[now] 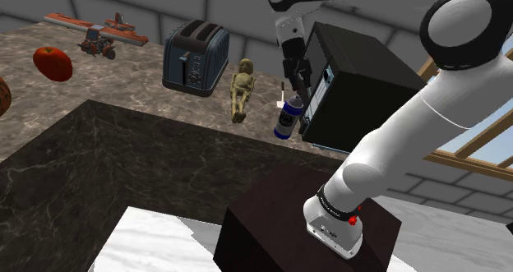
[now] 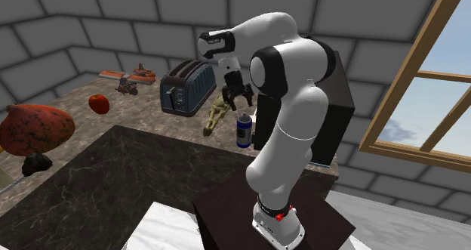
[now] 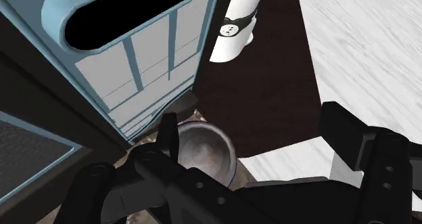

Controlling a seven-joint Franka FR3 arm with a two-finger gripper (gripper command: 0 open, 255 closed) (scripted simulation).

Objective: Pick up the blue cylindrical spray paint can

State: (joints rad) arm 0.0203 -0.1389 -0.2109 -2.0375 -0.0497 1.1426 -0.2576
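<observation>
My tool (image 1: pixel 298 86), open above the blue spray can (image 1: pixel 285 119) beside the black appliance (image 1: pixel 362 89): descending off-centre, one finger (image 3: pixel 168 131) could topple the can.

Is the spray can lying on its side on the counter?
No, the spray can stands upright on the counter in the second exterior view.

On my tabletop (image 1: pixel 123 81) I count: one blue spray can (image 1: pixel 285 117), one blue-grey toaster (image 1: pixel 195 58), one black box-shaped appliance (image 1: pixel 362 89), one tan figurine (image 1: pixel 242 87), one red round fruit (image 1: pixel 53 63), one large mottled red lump (image 2: pixel 34 128).
</observation>
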